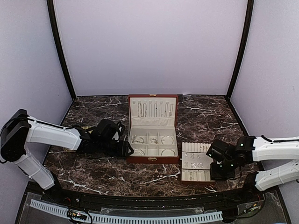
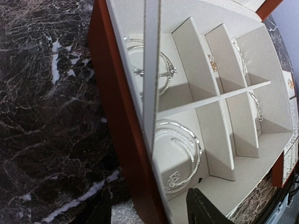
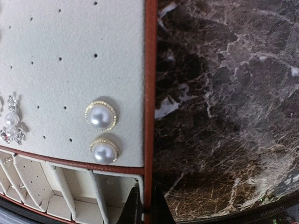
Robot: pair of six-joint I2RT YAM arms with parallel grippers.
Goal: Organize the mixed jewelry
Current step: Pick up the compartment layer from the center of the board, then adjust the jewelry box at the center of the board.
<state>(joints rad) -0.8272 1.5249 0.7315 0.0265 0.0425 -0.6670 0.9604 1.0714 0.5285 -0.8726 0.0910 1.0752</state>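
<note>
Marble table (image 1: 93,173), dark with white veins.

Top view:
- The box (image 1: 152,159) sits mid-table, lid up, with chains (image 1: 154,109) hung in the lid.
- Bangles (image 1: 167,140) and smaller silvery pieces lie in its compartments.
- The tray (image 1: 195,149) lies just right of the box.
- The left arm (image 1: 51,135) reaches in low from the left, forearm near level. The left gripper (image 1: 125,148) is at the box's left wall.
- The right arm (image 1: 275,149) comes in from the right, wrist bent down. The right gripper (image 1: 216,171) is at the tray's right edge.

Left wrist view:
- The camera looks along the box (image 2: 117,121) from its left side.
- The near compartment holds stacked bangles (image 2: 180,158). The next one along that side holds a bracelet (image 2: 169,74).
- Thin pieces in the far cells are too small to name.
- One dark finger (image 2: 202,210) shows inside the box and the other outside it.
- The left gripper (image 2: 152,215) has its jaws apart astride the wall, not pressing on it and holding nothing.

Right wrist view:
- The tray (image 3: 70,46) shows its perforated cream panel.
- Two pearl studs (image 3: 100,115) are pinned near the right rim, one below the other.
- A small pearl-and-crystal cluster (image 3: 10,123) sits at the left edge.
- Open compartments run along the bottom.
- The fingertips (image 3: 133,211) meet on either side of the brown rim.
- The right gripper (image 3: 145,212) is pinched closed on that rim.
</note>
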